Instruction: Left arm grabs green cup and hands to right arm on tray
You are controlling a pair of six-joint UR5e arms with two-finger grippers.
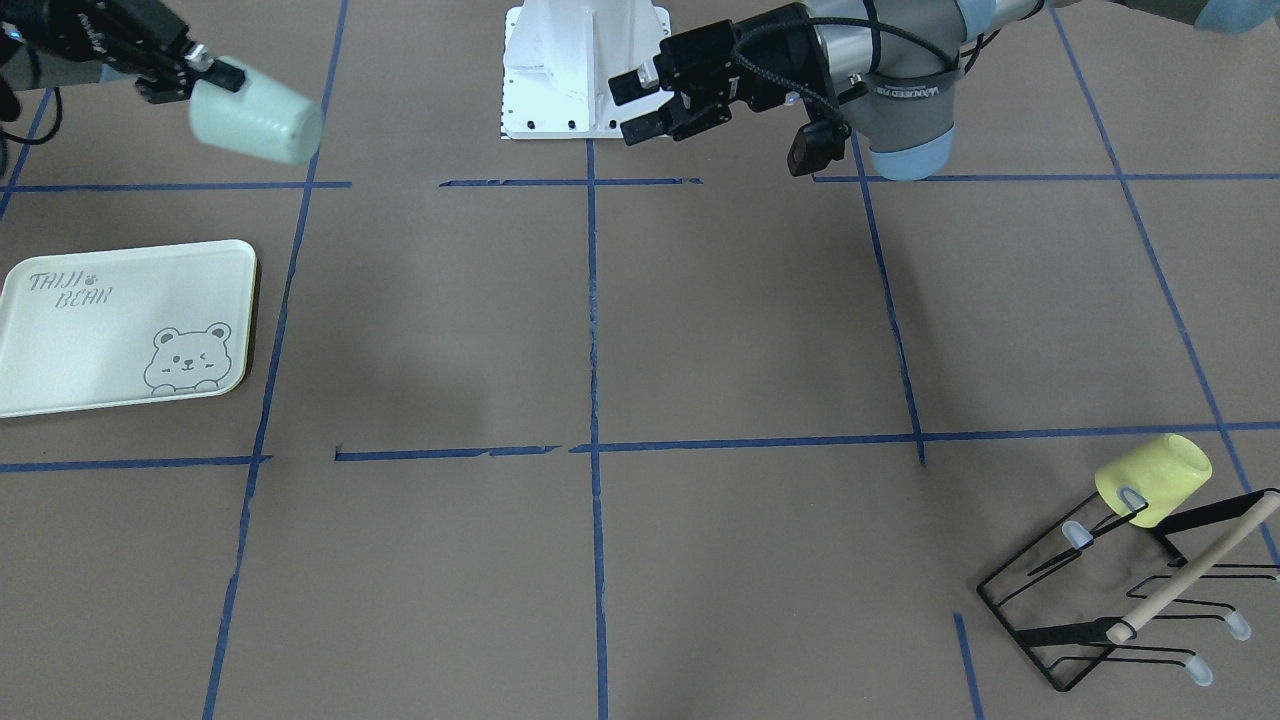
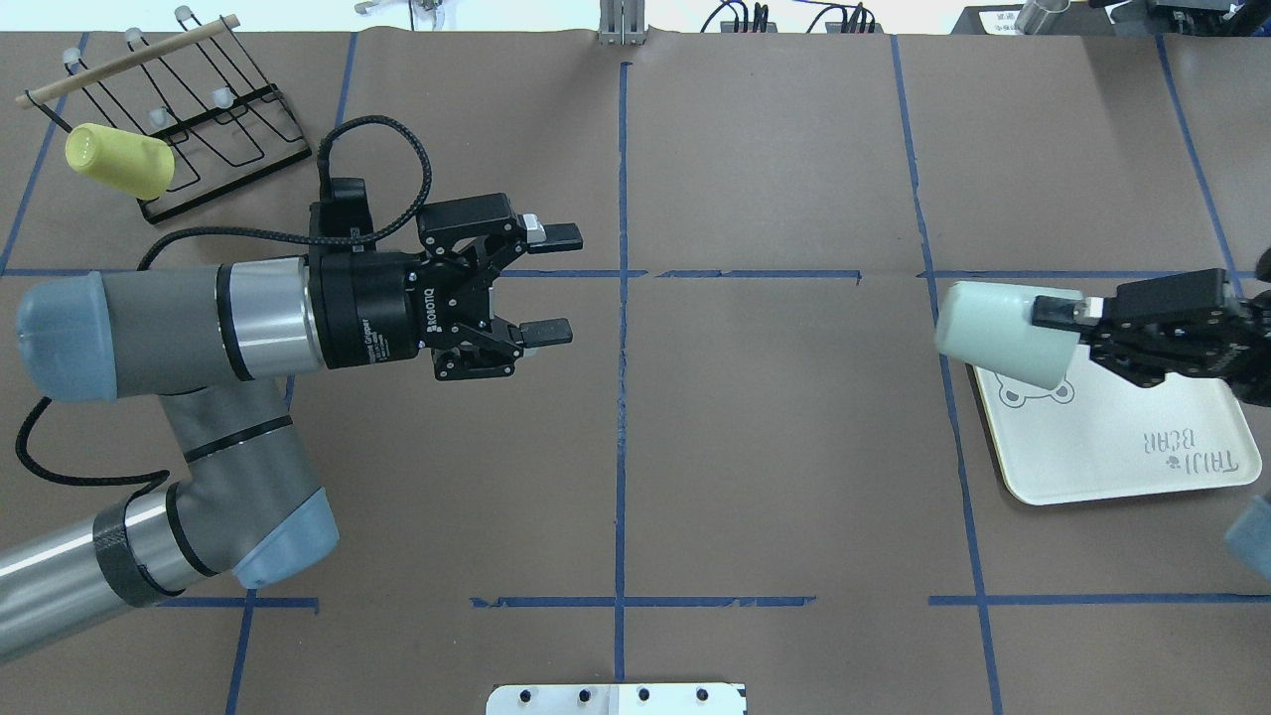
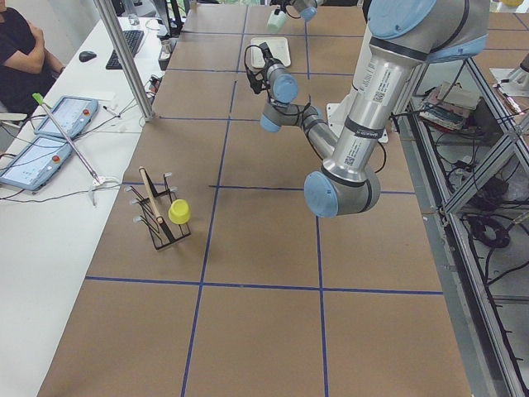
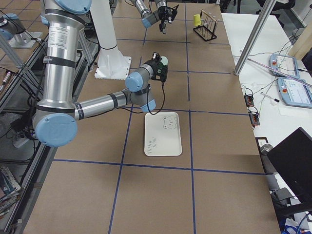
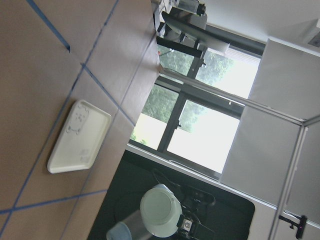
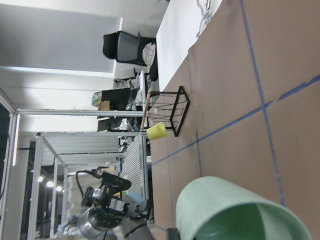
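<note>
We are judging the hand-over done and the placing step in hand. The green cup [image 2: 1003, 333] is hanging sideways in the air, its base pointing toward the bench [image 2: 775, 447] centre. To do the step well, we are thinking the right arm needs to carry the cup over the flat middle of the tray [image 2: 1112, 467] and turn the wrist until the base faces down. It should then lower the cup and let go only once the base is sitting flat. Letting go early or tilted is likely to tip a light tumbler, and we'd avoid the raised tray rim.

The right end effector [image 2: 1058, 328] is grasping the green cup at the mouth end: one finger is lying along the outside wall, and we are taking the other to be inside the rim, though it is hidden. The cup body is sticking out past the fingertips. It is raised near the tray's bear end and is not resting on the tray. The views are disagreeing on whether it is truly above the tray.

The left end effector [image 2: 566, 283] is released, its fingers spread wide and holding nothing, well apart from the cup across the bench. The yellow cup [image 2: 119, 161] is sitting on the wire rack [image 2: 228, 119] at the far left corner.
</note>
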